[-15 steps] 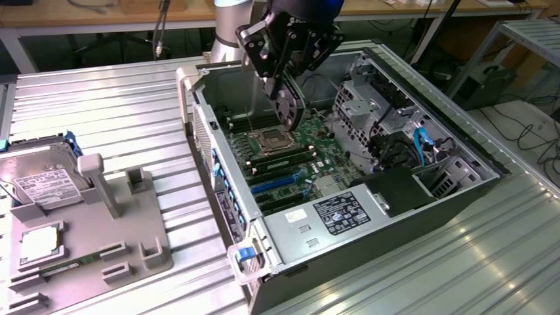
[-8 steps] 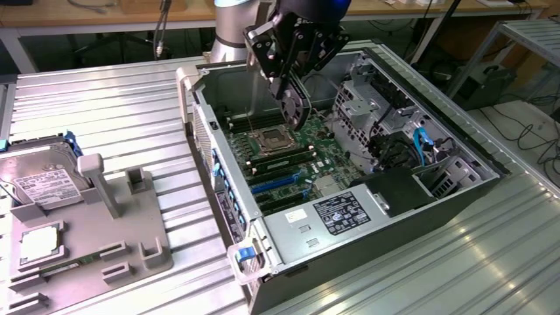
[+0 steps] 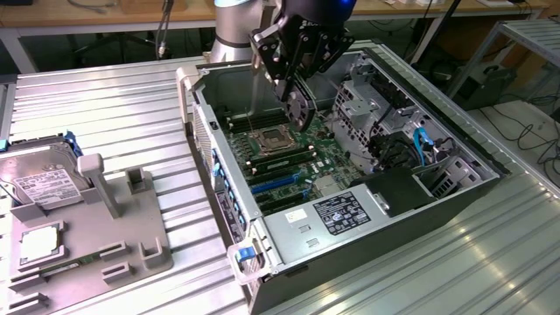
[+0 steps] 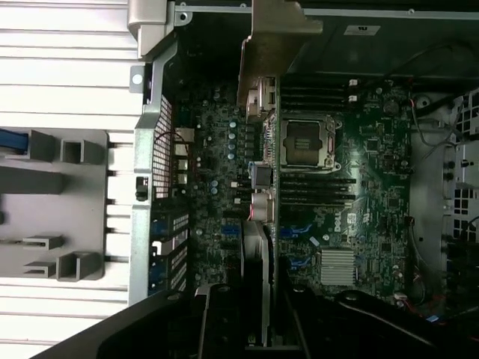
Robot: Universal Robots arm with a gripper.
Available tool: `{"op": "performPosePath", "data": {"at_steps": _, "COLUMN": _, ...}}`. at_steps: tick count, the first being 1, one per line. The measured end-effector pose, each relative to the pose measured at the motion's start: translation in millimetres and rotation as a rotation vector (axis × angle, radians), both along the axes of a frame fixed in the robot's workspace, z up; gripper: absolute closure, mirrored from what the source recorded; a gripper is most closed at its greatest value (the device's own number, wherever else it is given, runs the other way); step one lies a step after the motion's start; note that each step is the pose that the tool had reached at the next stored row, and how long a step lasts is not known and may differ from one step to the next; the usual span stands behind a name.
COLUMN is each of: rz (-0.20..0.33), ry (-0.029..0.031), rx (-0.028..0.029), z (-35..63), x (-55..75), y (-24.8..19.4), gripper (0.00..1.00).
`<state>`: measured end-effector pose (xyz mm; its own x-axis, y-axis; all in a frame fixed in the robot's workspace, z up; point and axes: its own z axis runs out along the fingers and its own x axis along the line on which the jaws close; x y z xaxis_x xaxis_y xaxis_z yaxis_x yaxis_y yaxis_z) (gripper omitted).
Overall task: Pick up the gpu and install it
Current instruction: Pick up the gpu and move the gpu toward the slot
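We hold the gpu (image 3: pixel 298 108) over the open computer case (image 3: pixel 229 197).
Our gripper (image 3: pixel 293 82) pinches the gpu upright, edge down, above the motherboard (image 3: pixel 331 154), at one o'clock of the CPU socket (image 3: pixel 269 139) in the exterior view. The hard drive (image 3: pixel 39 180) sits at nine o'clock of the case, on the grey fixture (image 3: pixel 122 223).

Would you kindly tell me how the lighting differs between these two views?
Wrist view: the table is blown out to white, while the inside of the case and the gpu are dim. Exterior view: light is even over table and case, with a soft sheen on the table ribs.
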<state>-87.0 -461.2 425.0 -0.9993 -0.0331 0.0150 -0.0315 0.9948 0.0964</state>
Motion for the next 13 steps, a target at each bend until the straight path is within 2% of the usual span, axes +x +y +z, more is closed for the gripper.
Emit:
{"op": "performPosePath", "data": {"at_steps": 4, "rz": -0.001, "ry": -0.0013, "rx": -0.0108, "z": -0.8, "x": 3.9, "y": 0.3, "gripper": 0.73}}
{"op": "performPosePath", "data": {"at_steps": 9, "rz": -0.013, "ry": -0.0084, "rx": -0.0230, "z": -2.0, "x": 7.4, "y": 1.1, "gripper": 0.73}}
{"op": "performPosePath", "data": {"at_steps": 13, "rz": -0.017, "ry": -0.0123, "rx": -0.0256, "z": -3.2, "x": 8.9, "y": 1.2, "gripper": 0.73}}
